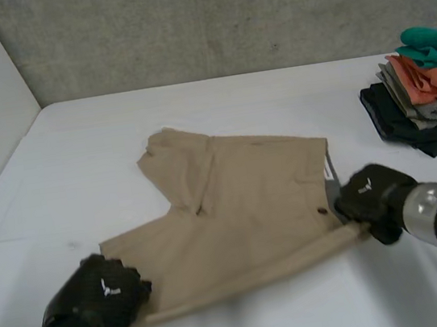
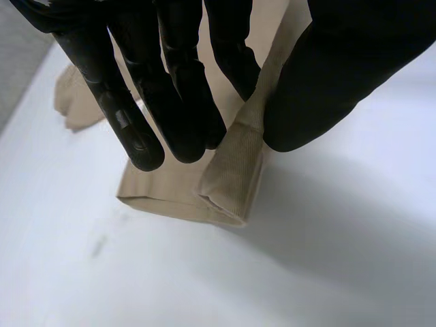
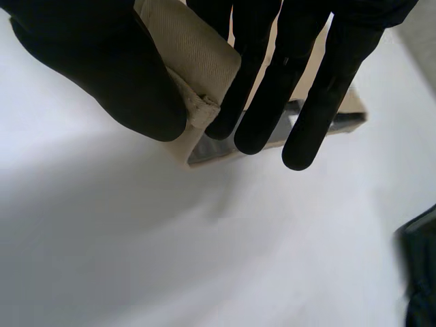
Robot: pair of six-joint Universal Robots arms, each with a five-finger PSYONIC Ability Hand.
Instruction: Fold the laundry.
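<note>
**A:** So, how far are we with the laundry?

**B:** I think we are at the beginning with this piece. The beige shorts lie spread on the white table, in the middle, and I see no fold in them yet. One leg points to the far side, the other points toward my left arm.

**A:** And the hands?

**B:** My left hand pinches the hem of the near leg between the thumb and the fingers. My right hand pinches the near corner of the waistband in the same way. So both hands hold the near edge of the shorts, one at each end.

**A:** Is anything finished already?

**B:** At the far right of the table there is a pile of folded clothes, well apart from the shorts. I judge those are done.

**A:** What is left, then?

**B:** Probably to bring the near edge over to the far one, then to fold the shorts shorter and put them with the pile.
</note>
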